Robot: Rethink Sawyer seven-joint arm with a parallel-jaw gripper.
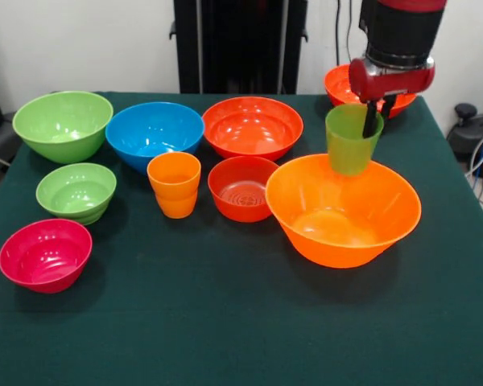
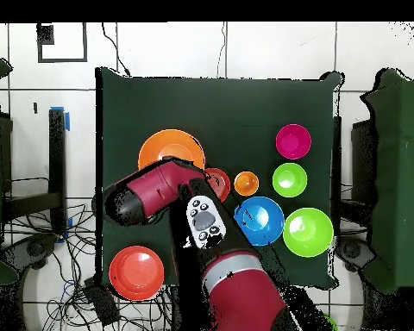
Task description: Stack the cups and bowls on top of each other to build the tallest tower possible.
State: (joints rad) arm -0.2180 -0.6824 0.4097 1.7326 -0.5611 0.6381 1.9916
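My gripper (image 1: 370, 122) is shut on the rim of the translucent green cup (image 1: 351, 143), one finger inside it. It holds the cup upright just above the far rim of the largest orange bowl (image 1: 342, 211), which is empty. The orange cups stand left of the small red-orange bowl (image 1: 243, 187). The small green bowl (image 1: 76, 191) and the pink bowl (image 1: 45, 254) sit at the left. The orange cups stand in a pile, one inside the other. In the overhead view the arm (image 2: 150, 194) hides the gripper and the green cup and covers part of the orange bowl (image 2: 163, 145).
In the back row stand a large green bowl (image 1: 63, 125), a blue bowl (image 1: 154, 133) and a red-orange bowl (image 1: 252, 127). Another red-orange bowl (image 1: 338, 84) sits at the far right corner behind the arm. The dark green cloth's (image 1: 225, 322) near half lies in front of the bowls.
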